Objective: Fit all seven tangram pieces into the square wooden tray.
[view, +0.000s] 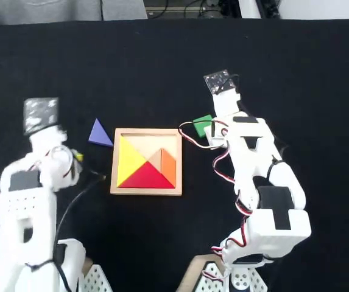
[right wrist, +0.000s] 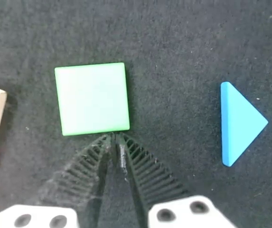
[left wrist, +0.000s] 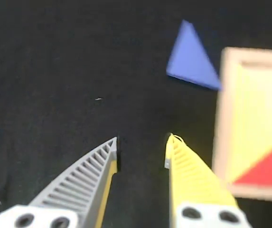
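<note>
You've got a black worktop (view: 296, 73) carrying everything. Past its far edge there's a grey surface (view: 40, 9) and some cables (view: 204, 7).

The high view gives you the layout. The left arm (view: 28, 201) is at the near-left corner and the right arm (view: 259, 170) is right of ctr. The square wooden tray (view: 147, 191) sits mid-worktop w/ a yellow triangle (view: 128, 161), red triangle (view: 147, 177) and orange piece (view: 169, 167) set inside.

A dark-blue triangle (view: 100, 135) lies just beside the tray's left side. A green square (view: 201, 125) lies nr its far-right corner, partly under the right arm.

The right wrist view adds a light-blue triangle (right wrist: 240, 123), beyond the square on the side away from the tray. Your right end effector (right wrist: 115, 138) is clenched on nothing, tips at the square's edge; can't tell if touching.

In the left wrist view, your left end effector (left wrist: 143, 142) is released over bare worktop, apart from the dark-blue triangle and the tray.
</note>
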Controlling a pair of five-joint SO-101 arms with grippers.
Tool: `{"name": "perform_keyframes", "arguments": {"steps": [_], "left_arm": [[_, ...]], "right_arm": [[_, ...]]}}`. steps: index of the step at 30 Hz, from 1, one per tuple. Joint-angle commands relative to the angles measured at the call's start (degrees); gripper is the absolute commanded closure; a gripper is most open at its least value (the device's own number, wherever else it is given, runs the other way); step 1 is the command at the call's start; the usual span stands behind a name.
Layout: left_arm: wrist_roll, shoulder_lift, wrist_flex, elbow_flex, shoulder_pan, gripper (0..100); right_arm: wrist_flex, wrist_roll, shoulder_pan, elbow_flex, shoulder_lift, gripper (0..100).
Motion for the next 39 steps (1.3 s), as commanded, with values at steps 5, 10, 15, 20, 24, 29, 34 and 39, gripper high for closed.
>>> {"name": "perform_keyframes", "arguments": {"steps": [5, 10, 15, 20, 24, 29, 34, 39], "left_arm": [[4.66, 15.91, -4.57, -4.97, 4.0, 83], [6.42, 17.67, -16.44, 2.33, -2.42, 83], [6.42, 17.67, -20.4, 4.79, -6.11, 83], [6.42, 18.11, -20.31, 4.7, -6.9, 83], [6.42, 18.2, -20.4, 4.7, -6.81, 83], [6.42, 18.29, -20.4, 4.79, -6.81, 83], [6.42, 18.29, -20.4, 4.79, -6.81, 83], [6.42, 17.76, -20.57, 5.76, -6.81, 83]], "right_arm": [[-0.7, -0.35, -0.18, -1.89, -0.4, 98.7], [-0.7, -0.35, -0.18, -1.89, -0.4, 98.7], [-0.09, -0.62, 0.26, -2.33, -1.45, 98.7], [8.09, -0.44, 0.18, -5.32, -13.23, 98.7], [13.45, -0.35, -0.09, -9.89, -21.32, 98.7], [31.12, -0.35, -0.09, -28.79, -21.93, 98.7], [47.03, -0.35, -0.7, -52.7, -14.46, 98.7], [59.96, -0.35, -3.69, -73.1, -4.88, 98.6]]}}
